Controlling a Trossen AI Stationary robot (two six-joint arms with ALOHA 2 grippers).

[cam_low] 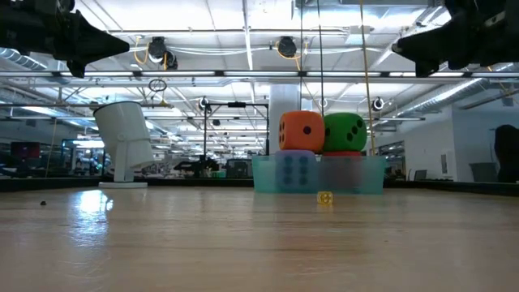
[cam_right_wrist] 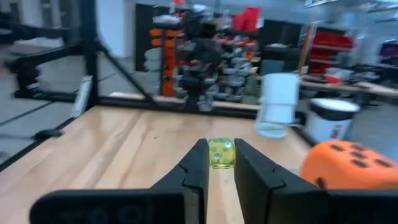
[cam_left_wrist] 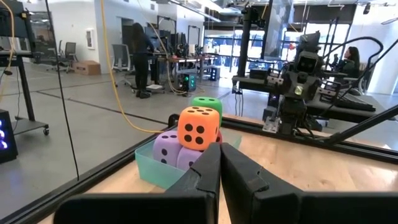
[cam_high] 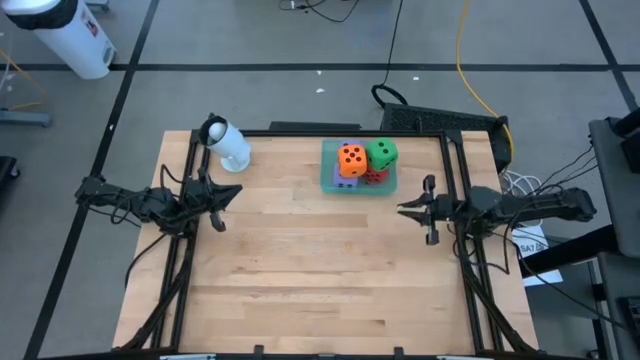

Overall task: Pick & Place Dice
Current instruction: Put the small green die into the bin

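Observation:
A translucent teal tray [cam_high: 328, 178] sits toward the table's far edge and holds the dice. The orange die [cam_high: 351, 158] and green die [cam_high: 381, 153] rest on top of the red die [cam_high: 372, 176] and the purple-blue dice [cam_left_wrist: 165, 149]. A tiny yellow die [cam_low: 324, 198] lies on the wood in front of the tray and another shows in the right wrist view [cam_right_wrist: 221, 153], held between the fingertips. My left gripper [cam_high: 228, 197] hovers at the table's left, shut. My right gripper [cam_high: 404, 207] hovers at the right, raised above the table, its fingers a narrow gap apart.
A white cylindrical object [cam_high: 228, 146] stands on the table's far left corner. Black frame rails [cam_high: 462, 170] run along the table's sides. Bare wood [cam_high: 320, 270] spreads from the middle to the near edge. People stand in the room beyond the table.

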